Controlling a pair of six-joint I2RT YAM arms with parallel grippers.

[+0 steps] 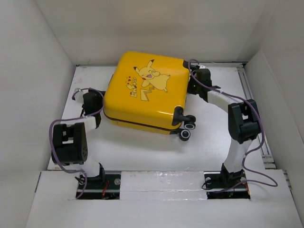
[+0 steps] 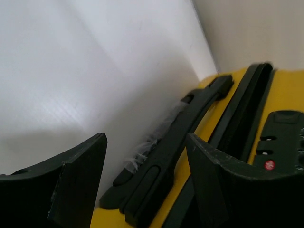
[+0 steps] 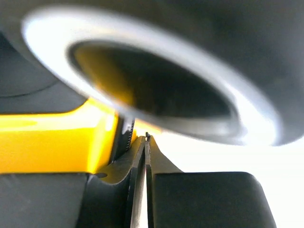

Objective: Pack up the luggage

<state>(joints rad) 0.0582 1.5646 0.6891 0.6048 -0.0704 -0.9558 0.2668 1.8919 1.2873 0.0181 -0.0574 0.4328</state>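
**Luggage closed and flat on desk; left tool open at handle side, right tool closed at wheel corner**

Item under inspection: the luggage [image 1: 145,92], a yellow hard-shell case with a cartoon print. It lies flat on the white desk [image 1: 142,152], print side up, towards the far middle of the surface. The two shell halves are together. Its black zipper trim [image 2: 247,104] runs along the side seam. Two small wheels [image 1: 188,128] show at its near-right corner.

Left arm: the left tool [image 1: 95,102] sits against the left side of the luggage. In the left wrist view its two fingers stand apart with nothing held between them. The black carry handle [image 2: 190,118] lies flat on the yellow shell and runs up through the gap beyond the fingertips. A black lock [image 2: 285,137] with a small red dot sits to the right of the trim. Whether either finger touches the shell cannot be told.

Right arm: the right tool [image 3: 146,142] is at the far-right corner of the luggage. In the right wrist view its fingers are pressed together, with only a thin seam between them. Whether anything thin is pinched there cannot be told. A further wheel [image 3: 156,71], large and blurred, fills the frame directly above the fingertips. The yellow shell shows to the left of them.
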